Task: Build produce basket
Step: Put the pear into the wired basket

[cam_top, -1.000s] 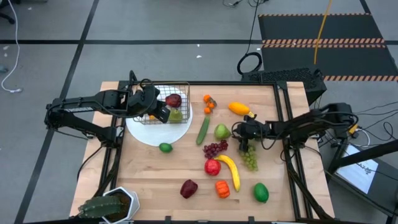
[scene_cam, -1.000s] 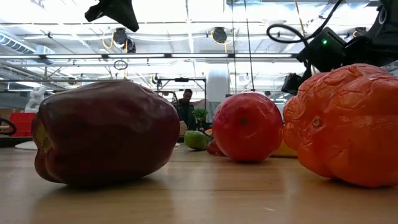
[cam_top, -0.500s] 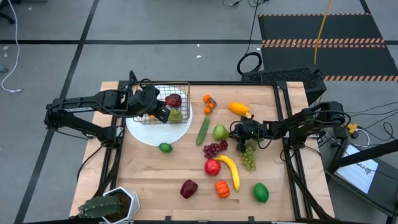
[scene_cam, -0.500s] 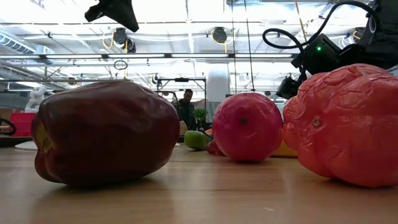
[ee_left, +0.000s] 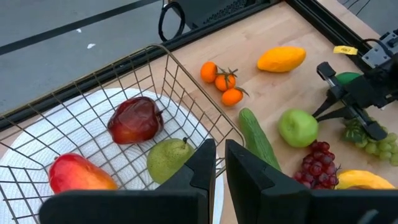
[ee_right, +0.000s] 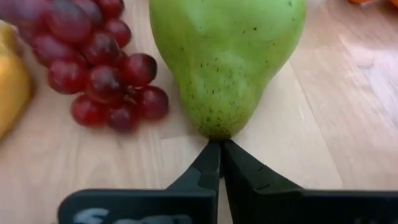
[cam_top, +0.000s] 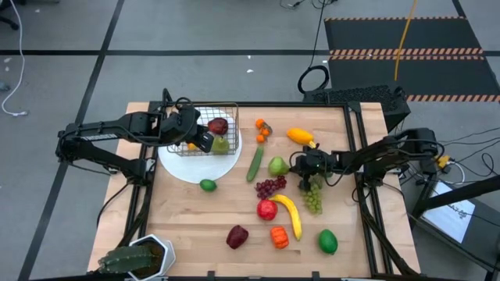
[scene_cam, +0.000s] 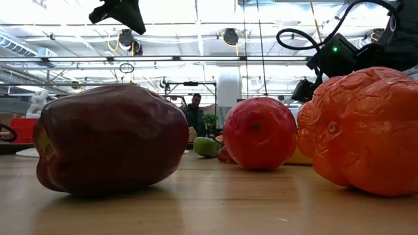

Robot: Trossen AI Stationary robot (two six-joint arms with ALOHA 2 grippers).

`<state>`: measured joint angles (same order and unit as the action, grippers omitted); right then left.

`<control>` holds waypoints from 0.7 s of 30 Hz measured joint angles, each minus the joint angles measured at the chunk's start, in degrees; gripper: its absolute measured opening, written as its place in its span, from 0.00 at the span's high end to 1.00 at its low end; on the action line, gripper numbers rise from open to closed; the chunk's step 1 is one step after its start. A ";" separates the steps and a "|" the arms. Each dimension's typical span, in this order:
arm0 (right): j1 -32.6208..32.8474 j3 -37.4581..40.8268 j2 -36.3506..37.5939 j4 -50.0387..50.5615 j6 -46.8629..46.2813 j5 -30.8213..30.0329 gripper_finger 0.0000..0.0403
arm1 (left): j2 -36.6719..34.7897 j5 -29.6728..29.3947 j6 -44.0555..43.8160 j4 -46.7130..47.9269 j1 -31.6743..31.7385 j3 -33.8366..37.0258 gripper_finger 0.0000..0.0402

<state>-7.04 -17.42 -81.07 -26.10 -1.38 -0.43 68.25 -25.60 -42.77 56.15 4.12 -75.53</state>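
The wire basket (cam_top: 216, 127) stands on the round white plate (cam_top: 197, 166) and holds a dark red apple (ee_left: 135, 119), a green pear (ee_left: 168, 158) and a red-orange mango (ee_left: 79, 175). My left gripper (cam_top: 201, 140) (ee_left: 220, 163) is at the basket's near side, shut above its rim. A second green pear (cam_top: 278, 165) (ee_right: 227, 59) lies on the table beside the purple grapes (cam_top: 270, 187). My right gripper (cam_top: 300, 164) (ee_right: 220, 147) sits low at the pear's right, fingers shut at its narrow end. My left gripper hovers above the basket's top rim wire (ee_left: 227, 148) on the near side with nothing between its two fingers. They slant down from the table's left. The basket rests upright on the plate. My right gripper slants down from the table's right. Its fingertips (ee_right: 210, 155) close at the pear's narrow end (ee_right: 217, 132) and hide whatever they pinch. The pear lies on the table.
Loose produce covers the table's middle and right: cucumber (cam_top: 255, 162), small oranges (cam_top: 262, 130), yellow mango (cam_top: 300, 136), green grapes (cam_top: 312, 199), red apple (cam_top: 267, 209), banana (cam_top: 289, 215), dark red pepper (cam_top: 237, 236), orange pepper (cam_top: 280, 236), limes (cam_top: 207, 185). A potted plant (cam_top: 137, 257) stands at the near left corner.
My right gripper has moved a little toward the table's left, up to the green pear's narrow end. The pear, the basket and my left arm have stayed where they were.
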 joint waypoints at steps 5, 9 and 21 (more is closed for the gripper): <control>-0.52 -0.61 3.31 2.88 -2.71 0.79 1.00 | 0.00 -0.53 -0.01 -0.01 -0.02 -0.01 0.91; -0.52 -0.63 5.35 2.84 -3.34 0.79 1.00 | 0.00 -0.60 -0.01 -0.01 -0.02 0.01 0.91; -0.54 -0.65 8.87 3.29 -6.96 2.43 1.00 | 0.00 -0.58 -1.27 -0.25 -0.21 0.01 0.91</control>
<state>-7.57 -18.06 -72.20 -22.80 -8.35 2.00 68.25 -26.17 -44.05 55.90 3.91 -75.53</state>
